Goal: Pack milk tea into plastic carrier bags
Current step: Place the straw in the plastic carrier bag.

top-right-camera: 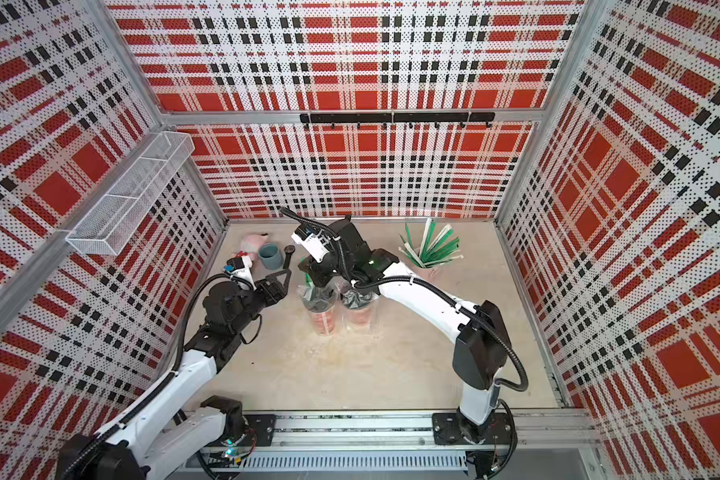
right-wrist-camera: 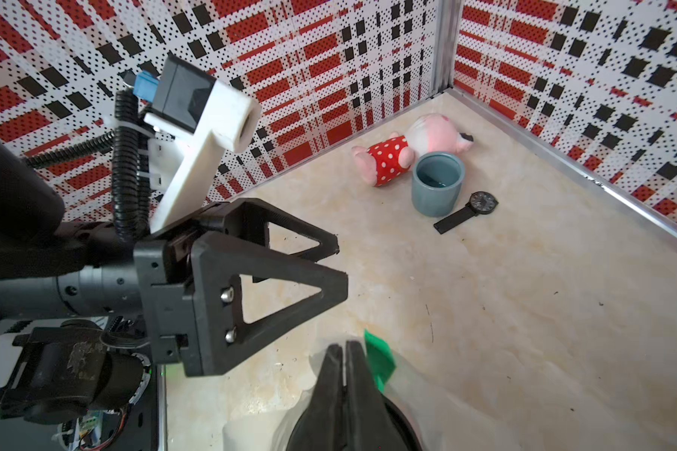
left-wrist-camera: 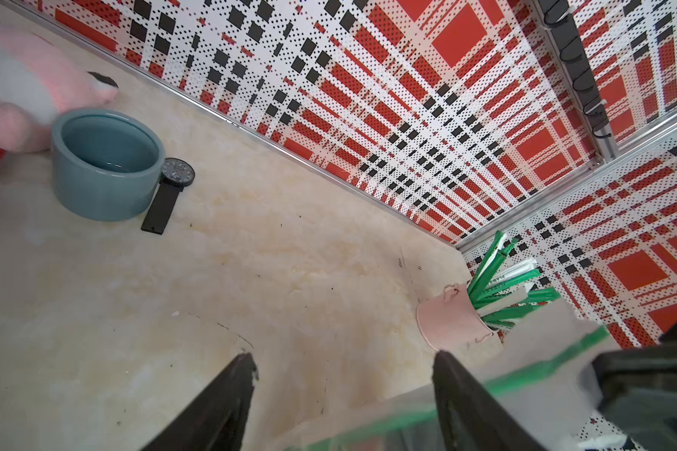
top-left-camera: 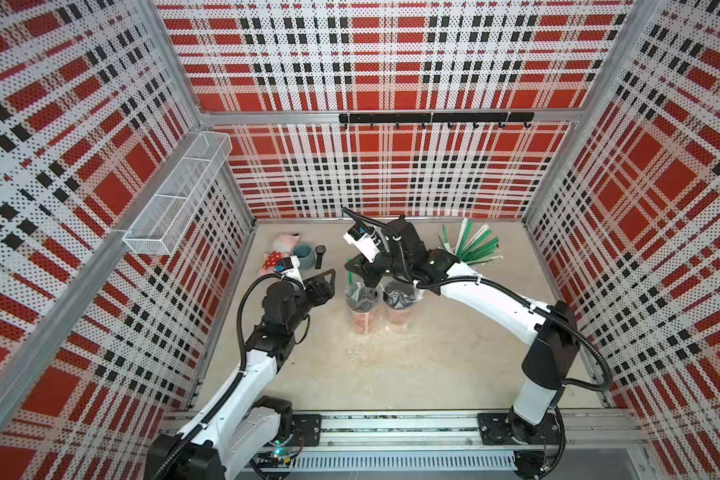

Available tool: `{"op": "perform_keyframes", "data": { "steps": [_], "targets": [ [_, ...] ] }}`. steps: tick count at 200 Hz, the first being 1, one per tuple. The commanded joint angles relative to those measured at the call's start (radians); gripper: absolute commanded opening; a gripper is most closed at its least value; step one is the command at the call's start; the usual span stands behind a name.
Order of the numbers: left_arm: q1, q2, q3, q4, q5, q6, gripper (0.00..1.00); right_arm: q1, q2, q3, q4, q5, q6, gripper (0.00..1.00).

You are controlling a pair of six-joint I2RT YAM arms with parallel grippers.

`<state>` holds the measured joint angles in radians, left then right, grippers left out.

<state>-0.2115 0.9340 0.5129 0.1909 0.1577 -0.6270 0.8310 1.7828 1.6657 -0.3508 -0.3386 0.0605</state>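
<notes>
Transparent plastic carrier bags (top-left-camera: 362, 296) are enclosing both milk tea cups (top-left-camera: 364, 324), midway between the table's (top-left-camera: 412, 374) side edges. Film is probably handling light, slippery, tearable: grasp the bag's top edge. Right gripper (right-wrist-camera: 344, 349) is hovering closed over one cup; left gripper (left-wrist-camera: 346, 357) is hanging open, empty

we see two cups (top-left-camera: 363, 321) side by side in the middle of the table (top-left-camera: 433, 365), each in a bag (top-left-camera: 398, 297); back left lie plush (top-left-camera: 281, 249), mug (top-left-camera: 304, 253), watch (top-left-camera: 319, 254) in a row; straws (top-left-camera: 472, 249) back right.
</notes>
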Motion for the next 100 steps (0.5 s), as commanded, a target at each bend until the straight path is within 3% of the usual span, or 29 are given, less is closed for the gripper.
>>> {"op": "perform_keyframes", "data": {
  "steps": [1,100],
  "targets": [
    [0.011,-0.018,0.001,-0.004,0.012,0.015,0.76,0.008,-0.028,0.017,0.032,0.050,-0.007,0.13],
    [0.023,-0.023,-0.007,-0.004,0.019,0.019,0.76,0.008,0.041,0.019,0.019,0.027,0.006,0.10]
  ]
}}
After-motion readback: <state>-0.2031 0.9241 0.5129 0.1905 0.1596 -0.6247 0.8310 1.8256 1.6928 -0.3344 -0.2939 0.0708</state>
